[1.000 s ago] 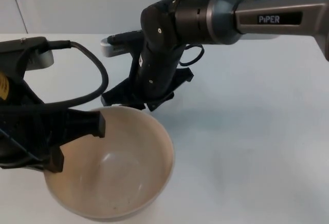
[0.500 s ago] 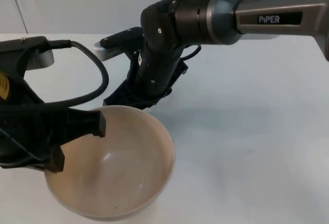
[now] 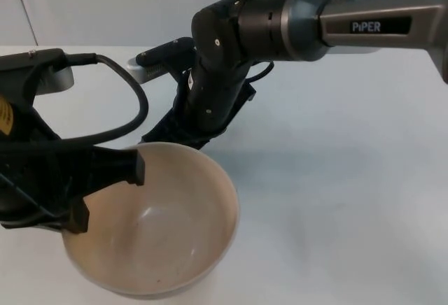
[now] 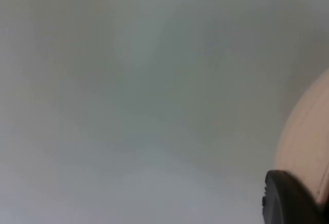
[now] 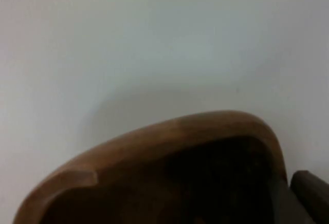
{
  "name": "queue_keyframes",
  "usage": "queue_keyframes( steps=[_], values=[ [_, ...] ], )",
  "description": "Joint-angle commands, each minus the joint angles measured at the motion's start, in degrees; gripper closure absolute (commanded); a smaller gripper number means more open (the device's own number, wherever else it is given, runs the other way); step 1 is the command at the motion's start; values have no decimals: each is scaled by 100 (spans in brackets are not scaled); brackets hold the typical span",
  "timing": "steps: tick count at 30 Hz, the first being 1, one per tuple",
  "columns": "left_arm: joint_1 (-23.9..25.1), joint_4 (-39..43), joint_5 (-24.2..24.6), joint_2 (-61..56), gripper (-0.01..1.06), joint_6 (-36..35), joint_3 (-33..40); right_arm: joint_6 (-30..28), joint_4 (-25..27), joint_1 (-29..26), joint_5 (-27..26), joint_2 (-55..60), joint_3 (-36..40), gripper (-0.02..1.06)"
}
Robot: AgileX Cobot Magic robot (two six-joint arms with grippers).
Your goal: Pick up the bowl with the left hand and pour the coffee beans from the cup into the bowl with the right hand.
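Note:
A cream bowl (image 3: 157, 228) hangs above the table at the front left, with my left gripper (image 3: 105, 189) shut on its left rim. Its inside holds nothing but a few dark specks. In the left wrist view the bowl's outer wall (image 4: 308, 131) stands beside a black fingertip (image 4: 288, 201). My right gripper (image 3: 178, 133) reaches down just behind the bowl's far rim, its fingertips hidden by the rim. The right wrist view looks onto a brown wooden cup (image 5: 154, 152) held close, its inside dark, with a black fingertip (image 5: 311, 193) against its side. I cannot make out the beans.
The white table (image 3: 336, 179) stretches bare to the right of the bowl and ends at the grey wall (image 3: 105, 4) behind. The right arm's forearm (image 3: 364, 22) crosses high over the back right.
The right wrist has rolled a little. The bowl and left gripper have barely shifted.

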Motion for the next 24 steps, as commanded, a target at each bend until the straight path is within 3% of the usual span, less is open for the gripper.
queue_keyframes(
  steps=[1,9,18,24],
  values=[
    [-33,-42,-65,-51,105,-43,19,-33,-13,22,-13,-58,-27,105],
    [-33,-42,-79,-51,105,-43,19,-33,-187,22,172,-70,-27,105],
    [-33,-53,-66,-51,105,-43,19,466,-1488,11,1170,-477,-27,105],
    [-33,-71,-29,-51,105,-43,19,479,-1659,-54,1507,-756,-27,105]
  ],
)
